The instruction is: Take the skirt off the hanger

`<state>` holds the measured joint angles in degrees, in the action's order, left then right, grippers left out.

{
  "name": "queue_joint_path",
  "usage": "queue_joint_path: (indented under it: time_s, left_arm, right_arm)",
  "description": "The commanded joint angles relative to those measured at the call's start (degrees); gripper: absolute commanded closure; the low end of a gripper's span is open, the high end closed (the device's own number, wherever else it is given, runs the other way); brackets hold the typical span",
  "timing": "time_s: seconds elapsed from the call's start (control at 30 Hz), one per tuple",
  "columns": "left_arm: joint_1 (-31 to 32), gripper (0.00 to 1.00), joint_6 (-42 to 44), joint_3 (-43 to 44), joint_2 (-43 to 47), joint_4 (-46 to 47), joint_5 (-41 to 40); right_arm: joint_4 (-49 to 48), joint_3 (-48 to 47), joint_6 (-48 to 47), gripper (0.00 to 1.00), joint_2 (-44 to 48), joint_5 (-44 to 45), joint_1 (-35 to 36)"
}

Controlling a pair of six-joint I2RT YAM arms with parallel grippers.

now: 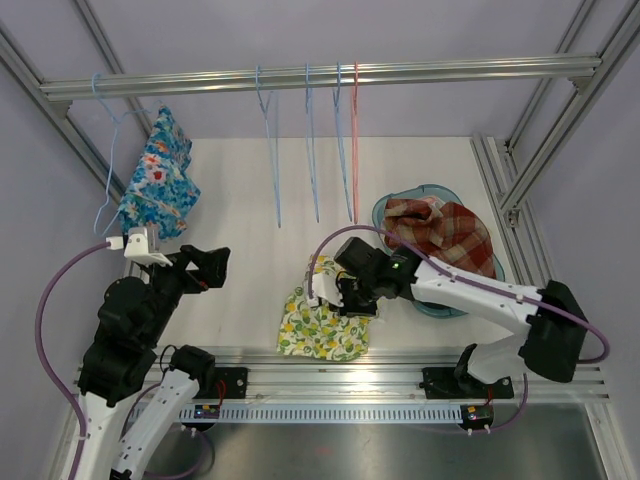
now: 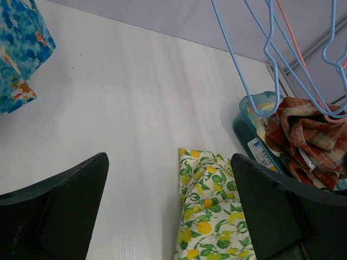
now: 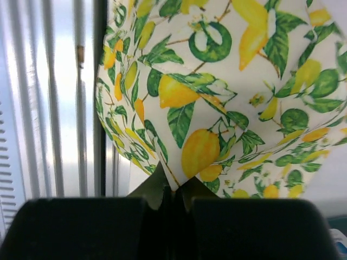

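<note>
Top view: I count two skirts, one plaid cloth (image 1: pixel 440 232) and four bare hangers (image 1: pixel 312 150). The blue skirt (image 1: pixel 160 185) is on its hanger (image 1: pixel 108 190), far left of the basin (image 1: pixel 378 212). It looks soft and light; I'd pinch the hem. The lemon skirt (image 1: pixel 320 325) lies on the desk (image 1: pixel 240 200) beside the basin.

Left wrist: the left end effector (image 2: pixel 168 160) is wide open and empty.

Right wrist: the right end effector (image 3: pixel 172 192) is pinched closed on a lemon fold.
</note>
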<state>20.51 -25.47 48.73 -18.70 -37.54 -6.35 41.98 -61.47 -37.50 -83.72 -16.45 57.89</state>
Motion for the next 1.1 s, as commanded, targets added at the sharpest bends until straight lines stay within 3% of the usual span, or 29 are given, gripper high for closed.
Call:
queue_joint_path:
  time_s: [0.0,0.13,0.3,0.4,0.53,0.77,1.07]
  left_arm:
    - [0.14,0.01,1.56,0.66,0.86,2.29,-1.21]
    - [0.14,0.01,3.06,0.23,1.91,4.05,-0.60]
    - [0.14,0.01,4.90,-0.48,3.05,6.60,0.72]
    - [0.14,0.01,5.52,-0.30,2.88,7.48,1.60]
    - [0.14,0.01,6.49,0.31,2.61,8.36,2.92]
    - [0.14,0.01,8.59,1.98,2.18,8.80,3.62]
    - [0.14,0.01,10.09,5.15,1.21,7.04,4.15]
  right_arm:
    - [8.79,-1.28,-8.81,1.00,11.02,-7.54,-1.89]
    - [15.41,-2.86,-13.04,1.00,19.46,-11.41,-7.08]
    - [15.51,-3.21,-6.99,1.00,30.53,-8.61,-10.86]
    - [12.18,-2.86,0.12,1.00,36.60,-2.30,-11.39]
    - [6.63,-4.44,10.41,1.00,41.88,13.67,-12.18]
    - [2.86,-16.83,23.86,1.00,39.26,33.38,-14.99]
    - [4.43,-33.87,28.18,1.00,28.63,42.55,-18.95]
